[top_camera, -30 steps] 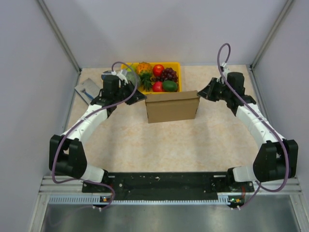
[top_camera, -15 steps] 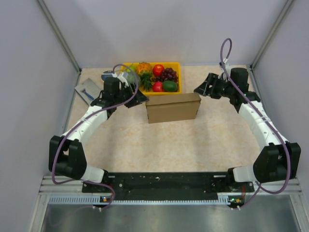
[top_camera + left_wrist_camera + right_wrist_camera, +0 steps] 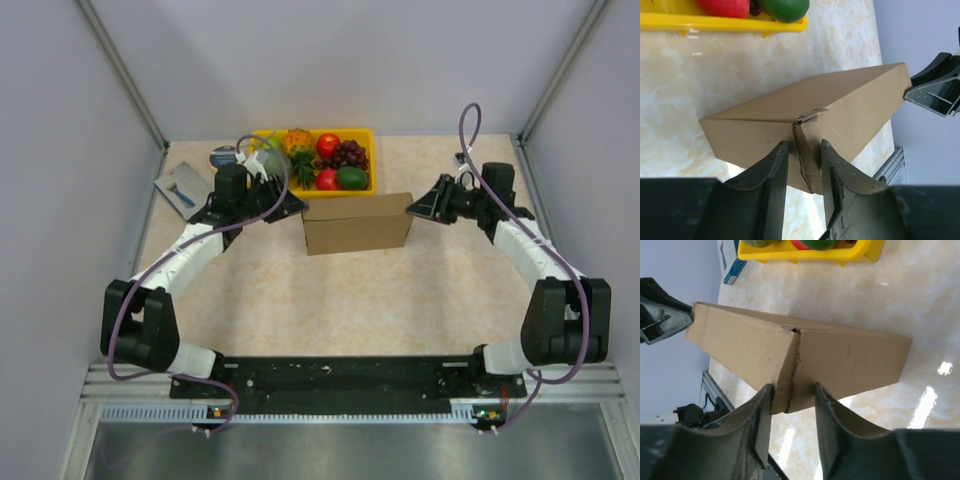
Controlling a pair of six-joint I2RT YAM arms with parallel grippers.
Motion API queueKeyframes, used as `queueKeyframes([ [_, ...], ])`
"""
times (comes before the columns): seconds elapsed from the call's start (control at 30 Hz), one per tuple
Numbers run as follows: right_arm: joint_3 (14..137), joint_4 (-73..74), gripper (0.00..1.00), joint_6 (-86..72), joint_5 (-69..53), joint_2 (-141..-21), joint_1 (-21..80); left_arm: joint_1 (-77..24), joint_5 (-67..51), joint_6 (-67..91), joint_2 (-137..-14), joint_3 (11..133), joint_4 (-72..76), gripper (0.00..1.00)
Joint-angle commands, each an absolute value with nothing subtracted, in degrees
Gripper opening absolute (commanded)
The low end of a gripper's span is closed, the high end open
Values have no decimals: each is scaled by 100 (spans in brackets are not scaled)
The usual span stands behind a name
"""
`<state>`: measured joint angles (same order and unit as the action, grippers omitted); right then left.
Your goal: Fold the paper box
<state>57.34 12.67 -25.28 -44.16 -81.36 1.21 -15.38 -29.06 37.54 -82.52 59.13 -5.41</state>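
Note:
The paper box (image 3: 357, 222) is a closed brown cardboard box standing on its long edge in the middle of the table. My left gripper (image 3: 297, 204) is at its left end. In the left wrist view its jaws (image 3: 804, 145) are part way apart and pinch the seamed corner of the paper box (image 3: 805, 110), both tips against cardboard. My right gripper (image 3: 412, 208) is at the right end. In the right wrist view it (image 3: 792, 386) grips the matching corner of the paper box (image 3: 840, 360) the same way.
A yellow fruit tray (image 3: 370, 135) stands just behind the box, its rim also in the left wrist view (image 3: 715, 22). A blue-and-grey flat packet (image 3: 182, 187) lies at the back left. Grey walls close in three sides.
Both grippers opened from shut at the box's upper end corners and closed part way on them. The right arm swung down and inward. The box hardly moved.

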Motion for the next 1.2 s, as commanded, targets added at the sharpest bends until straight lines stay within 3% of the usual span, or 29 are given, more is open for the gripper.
queueKeyframes([
  [0.0,5125,115,29,-2610,-4668,-8411,88,-1494,-2856,3560,-8603,5379,-510,32],
  [0.13,5167,-88,30,-2645,-4543,-8412,88,-1459,-3075,3419,-8675,5502,-624,37],
  [0.17,5246,-53,31,-2672,-4596,-8385,88,-1433,-3076,3402,-8527,5528,-685,47],
  [0.3,5659,-9,42,-2953,-4781,-8148,79,-1319,-3128,3340,-8165,5765,-843,62],
  [0.33,5704,87,48,-3058,-4807,-8113,27,-1292,-3181,3357,-8122,5800,-861,63],
  [0.43,5818,44,54,-3190,-5044,-8112,-191,-1231,-3304,3375,-8060,5810,-888,64],
  [0.6,5801,-307,59,-3287,-5387,-8366,-281,-1195,-3848,3665,-8209,5467,-422,61],
  [0.77,5713,-614,61,-3507,-5502,-8604,-281,-1169,-3920,3753,-8235,5370,-193,66],
  [0.9,5599,-1194,51,-3814,-5634,-9087,-281,-1134,-3973,3797,-8305,5431,-105,67],
  [1.0,5511,-1537,38,-3902,-5493,-9456,-281,-1090,-3990,3788,-8533,5554,-88,66],
  [1.03,5485,-1703,29,-4129,-5589,-9579,-281,-1038,-4060,3840,-8604,5589,-62,66],
  [1.17,5405,-2224,26,-4377,-5564,-9799,-281,-967,-4456,3920,-8693,5712,185,75],
])
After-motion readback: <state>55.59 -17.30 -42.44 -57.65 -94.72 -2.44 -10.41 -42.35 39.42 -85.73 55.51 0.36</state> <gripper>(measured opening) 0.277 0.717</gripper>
